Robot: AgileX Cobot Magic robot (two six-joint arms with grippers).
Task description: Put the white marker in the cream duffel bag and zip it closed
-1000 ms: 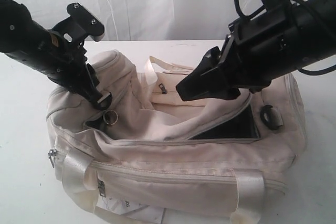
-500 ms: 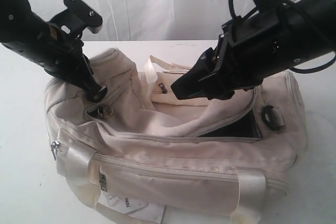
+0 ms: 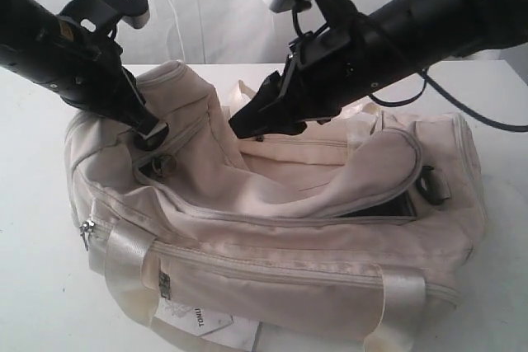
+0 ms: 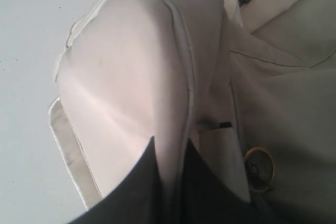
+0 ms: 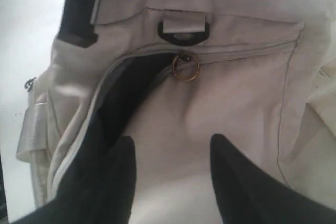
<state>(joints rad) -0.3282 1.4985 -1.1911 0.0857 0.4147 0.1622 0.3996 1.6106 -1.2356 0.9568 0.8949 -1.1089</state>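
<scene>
The cream duffel bag (image 3: pixel 272 237) lies on the white table, its top zipper partly open and black lining (image 3: pixel 388 206) showing at the right. My left gripper (image 3: pixel 153 133) is shut on a fold of the bag's fabric (image 4: pixel 131 77) at its left end and holds it raised. A brass zipper ring (image 3: pixel 162 164) hangs just below that grip. My right gripper (image 3: pixel 239 128) hovers open over the middle of the bag, a short way from the ring (image 5: pixel 186 68), with nothing between its fingers. The white marker is out of view.
A black strap ring (image 3: pixel 426 183) sits at the bag's right end. Pale webbing handles (image 3: pixel 124 261) hang over the front side. A white paper tag (image 3: pixel 216 327) pokes out under the front. White table (image 3: pixel 33 286) surrounds the bag, with a white backdrop behind.
My left gripper has shut on the bag's end fabric and pulled it up. The right arm has swung left across the bag towards the zipper ring. The dark opening looks narrower.
</scene>
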